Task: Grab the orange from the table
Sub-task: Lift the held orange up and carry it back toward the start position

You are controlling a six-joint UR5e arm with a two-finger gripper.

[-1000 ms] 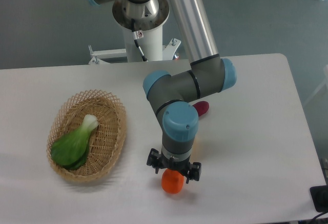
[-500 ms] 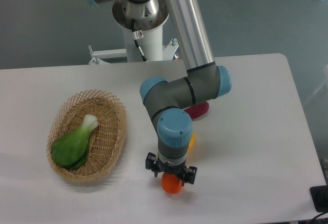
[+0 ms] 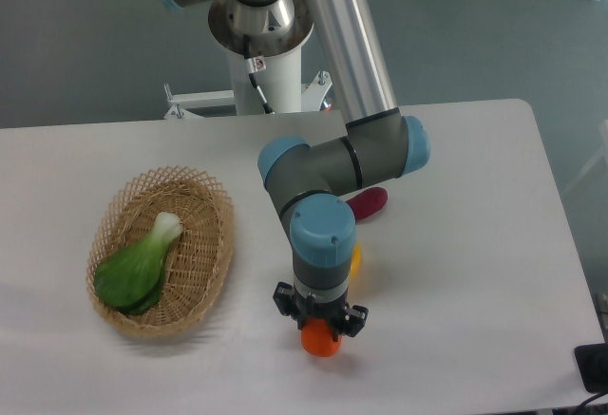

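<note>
Lower centre of frame: the gripper [image 3: 321,325] points straight down over the orange [image 3: 321,338], which sits on the white table [image 3: 475,244] near its front edge. Black fingers [image 3: 284,301] sit close on either side of the fruit, with only its lower half showing beneath them. Jaws look drawn in against it, but from this angle I cannot tell whether they are truly clamped on it or just beside it.

Just behind the wrist, a sliver of yellow fruit [image 3: 355,259] shows at its right side; further back, a purple-red vegetable [image 3: 368,202] pokes out from under the forearm.

Left of frame: a woven basket [image 3: 204,244] on the table, well apart from the orange, with a leafy green vegetable [image 3: 136,268] lying inside it.

Arm base [image 3: 260,16] stands at upper centre, beyond the table's far edge.
</note>
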